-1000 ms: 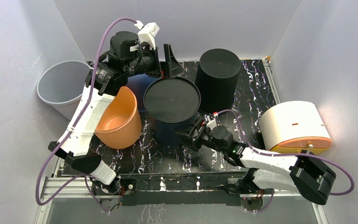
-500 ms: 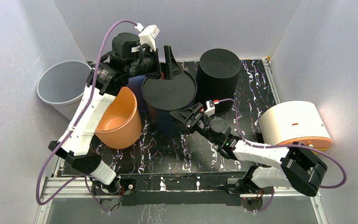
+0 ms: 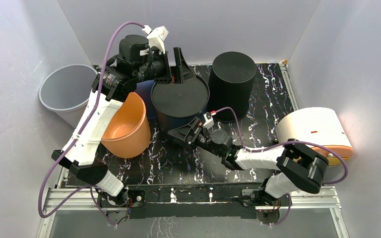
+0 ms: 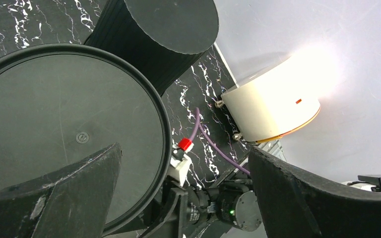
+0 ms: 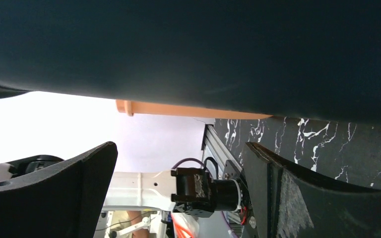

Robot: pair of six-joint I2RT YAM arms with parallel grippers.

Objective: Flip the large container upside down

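Both claws, left claw [image 4: 182, 151] & right claw [image 5: 179, 148], are held wide open. The large container [image 3: 180, 96] looks stiff, prob. light; best grabbed by its rim [image 4: 167, 134].

Left tool [image 4: 183, 151] and right tool [image 5: 179, 146] both gape wide.

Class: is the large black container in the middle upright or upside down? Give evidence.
Upright: the large black container shows its closed flat lid facing up, no opening visible.
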